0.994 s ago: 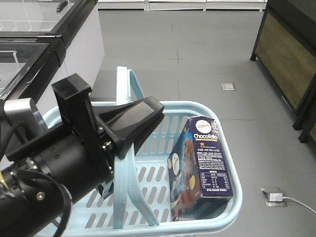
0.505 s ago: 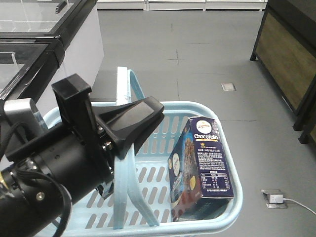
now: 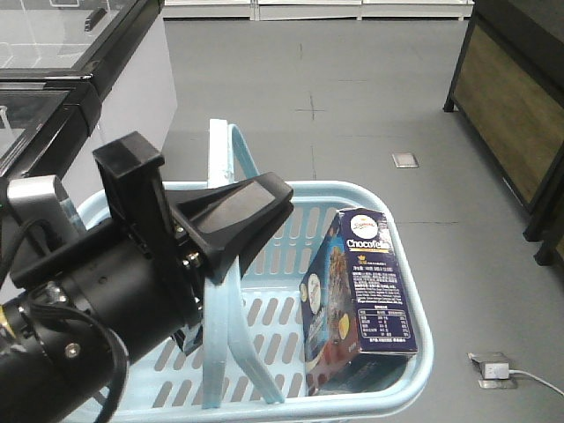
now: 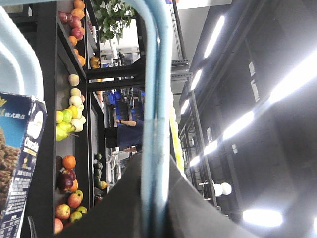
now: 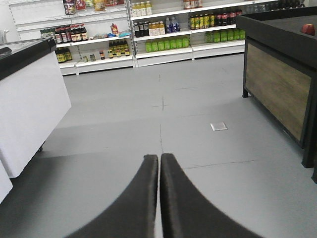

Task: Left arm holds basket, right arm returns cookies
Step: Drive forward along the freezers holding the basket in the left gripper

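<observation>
The left arm (image 3: 97,308) hides the left side of the basket (image 3: 326,188).

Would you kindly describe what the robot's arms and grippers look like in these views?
The left arm is a thick black cylinder with a silver joint, black cables and a black block; the left gripper has wedge-shaped black fingers. The right gripper shows two dark, smooth, curved fingers tapering to rounded tips.

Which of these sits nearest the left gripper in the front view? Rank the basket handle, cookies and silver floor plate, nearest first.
1. basket handle: clamped in the left gripper.
2. cookies: standing in the right end of the basket.
3. silver floor plate: on the floor beyond the basket, to the right.
</observation>
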Controlling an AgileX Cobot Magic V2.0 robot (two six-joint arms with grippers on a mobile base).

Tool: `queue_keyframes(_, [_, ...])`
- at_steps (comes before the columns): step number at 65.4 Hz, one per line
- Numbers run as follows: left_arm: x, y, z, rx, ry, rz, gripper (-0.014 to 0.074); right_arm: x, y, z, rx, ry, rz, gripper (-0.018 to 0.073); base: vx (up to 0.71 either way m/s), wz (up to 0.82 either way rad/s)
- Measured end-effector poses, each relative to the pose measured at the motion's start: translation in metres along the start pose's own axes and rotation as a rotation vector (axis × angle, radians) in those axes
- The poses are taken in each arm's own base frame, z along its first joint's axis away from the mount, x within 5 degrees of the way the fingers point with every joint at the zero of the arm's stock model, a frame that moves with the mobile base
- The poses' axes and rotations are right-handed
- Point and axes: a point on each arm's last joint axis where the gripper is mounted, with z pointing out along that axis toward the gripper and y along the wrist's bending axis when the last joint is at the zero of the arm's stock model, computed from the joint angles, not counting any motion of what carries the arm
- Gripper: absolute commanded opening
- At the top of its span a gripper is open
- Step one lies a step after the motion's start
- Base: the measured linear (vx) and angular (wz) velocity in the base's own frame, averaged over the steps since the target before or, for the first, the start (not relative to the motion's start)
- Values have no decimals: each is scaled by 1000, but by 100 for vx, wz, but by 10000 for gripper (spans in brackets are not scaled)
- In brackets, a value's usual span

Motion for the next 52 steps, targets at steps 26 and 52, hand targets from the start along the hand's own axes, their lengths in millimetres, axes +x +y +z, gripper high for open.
queue_keyframes(26, [0,-1,0,2,0,-1,-8,0,0,0,0,0,0,-8,19,15])
queue_keyframes(52, [-1,-2,-1,5,-1,-5,-8,0,0,0,0,0,0,-8,25,2])
